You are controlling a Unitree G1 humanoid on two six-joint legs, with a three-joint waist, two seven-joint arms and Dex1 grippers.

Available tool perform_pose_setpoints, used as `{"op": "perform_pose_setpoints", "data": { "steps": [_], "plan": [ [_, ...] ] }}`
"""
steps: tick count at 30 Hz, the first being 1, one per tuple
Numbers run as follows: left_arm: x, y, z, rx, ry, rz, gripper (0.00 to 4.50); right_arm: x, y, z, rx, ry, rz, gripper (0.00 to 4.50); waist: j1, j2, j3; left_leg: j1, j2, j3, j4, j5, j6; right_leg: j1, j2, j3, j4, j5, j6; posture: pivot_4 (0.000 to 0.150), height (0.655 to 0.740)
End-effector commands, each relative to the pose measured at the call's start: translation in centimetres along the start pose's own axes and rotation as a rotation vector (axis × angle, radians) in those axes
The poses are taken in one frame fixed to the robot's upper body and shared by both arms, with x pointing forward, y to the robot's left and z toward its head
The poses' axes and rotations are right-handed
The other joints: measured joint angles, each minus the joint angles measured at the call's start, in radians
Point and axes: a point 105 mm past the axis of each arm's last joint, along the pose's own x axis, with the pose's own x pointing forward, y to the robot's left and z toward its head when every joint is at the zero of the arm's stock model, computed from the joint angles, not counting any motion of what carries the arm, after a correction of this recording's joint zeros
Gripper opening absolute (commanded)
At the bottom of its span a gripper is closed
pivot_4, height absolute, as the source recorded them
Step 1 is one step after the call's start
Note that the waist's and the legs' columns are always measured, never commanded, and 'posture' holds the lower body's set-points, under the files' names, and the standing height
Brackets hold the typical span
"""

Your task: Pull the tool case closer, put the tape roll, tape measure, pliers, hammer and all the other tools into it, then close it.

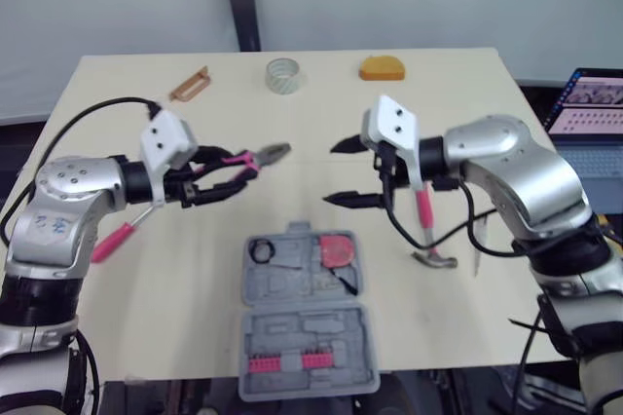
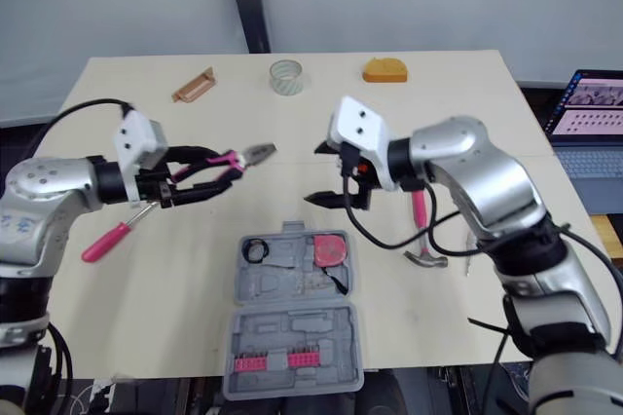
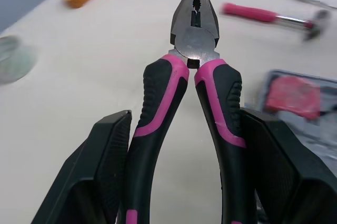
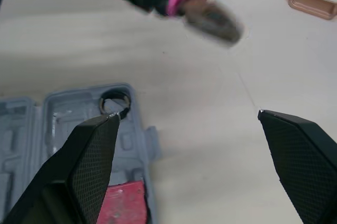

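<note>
Tool case [image 1: 297, 329] lies open and flat at the middle of the counter's [image 1: 185, 308] near edge, both grey halves facing up. In its farther half you have the red tape measure [image 1: 338, 249] seated at the right and a small black ring [image 1: 261, 250] in the far left corner. The nearer half carries a row of pink bits [image 1: 287, 362].

Your left pincer [image 1: 229, 176] is clenched on the pliers [image 1: 255, 159], one black finger pressing each pink-and-black handle from outside. The pliers are lifted off the counter, beyond the case's far left corner, with the steel nose pointing toward your right pincer [image 1: 336, 173]. That one is released, its two fingers spread wide with nothing between them, and it hovers above the counter just beyond the case's far right corner.

The hammer [image 1: 426, 225] lies on the counter right of the case, partly behind your right arm, with its head toward the near edge. A pink-handled screwdriver [image 1: 115, 240] lies toward the left edge, beneath your left arm. Along the far edge you have the clear tape roll [image 1: 283, 75] in the middle, an orange block [image 1: 382, 67] to its right and a flat brown piece [image 1: 190, 85] to its left. A laptop [image 1: 589, 113] sits open off the counter's right edge.
</note>
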Motion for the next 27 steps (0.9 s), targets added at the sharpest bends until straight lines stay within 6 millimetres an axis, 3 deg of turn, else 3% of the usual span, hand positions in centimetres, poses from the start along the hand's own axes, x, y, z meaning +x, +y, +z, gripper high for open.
{"op": "perform_pose_setpoints", "data": {
  "steps": [1,8,14,17,19,27],
  "plan": [
    [0.6,-0.6,1.3,0.088,0.008,-0.122,2.74,0.7,0.6,1.1,-0.072,0.019,0.041,4.50,-0.007,0.000,0.000,0.000,0.000,0.000,0.000,0.000,0.000,0.000,0.000,-0.002,0.000,0.000,0.000,0.150,0.7400],
    [2.5,-1.4,2.1,0.119,-0.006,-0.219,2.74,2.3,2.9,0.8,-0.084,0.065,0.156,4.50,-0.024,0.000,0.000,0.000,0.001,-0.001,0.001,0.000,0.000,-0.001,-0.002,-0.010,0.005,0.000,0.000,0.150,0.7400],
    [2.8,-2.0,1.9,0.104,-0.015,-0.239,2.74,3.0,3.7,0.6,-0.074,0.068,0.171,4.50,-0.023,0.000,0.000,0.000,0.001,-0.002,0.002,0.000,0.000,-0.002,-0.002,-0.011,0.006,0.000,0.000,0.150,0.7400],
    [2.8,-2.2,1.7,0.095,-0.017,-0.240,2.74,3.3,3.7,0.2,-0.075,0.077,0.167,3.57,-0.022,0.000,0.000,0.000,0.000,-0.002,0.002,0.000,0.000,-0.002,-0.003,-0.012,0.007,0.000,0.000,0.150,0.7400],
    [2.8,-2.3,1.7,0.091,-0.020,-0.237,2.74,3.5,3.7,0.0,-0.077,0.080,0.166,2.61,-0.022,0.000,0.000,0.000,0.000,-0.002,0.002,0.000,0.000,-0.002,-0.004,-0.012,0.007,0.000,0.000,0.150,0.7400],
    [2.7,-2.3,1.6,0.079,-0.025,-0.224,2.74,3.7,3.6,-0.4,-0.094,0.095,0.163,2.61,-0.022,0.000,0.000,0.000,-0.001,-0.002,0.002,0.000,0.000,-0.002,-0.008,-0.019,0.008,0.000,0.000,0.150,0.7400]
  ]
}}
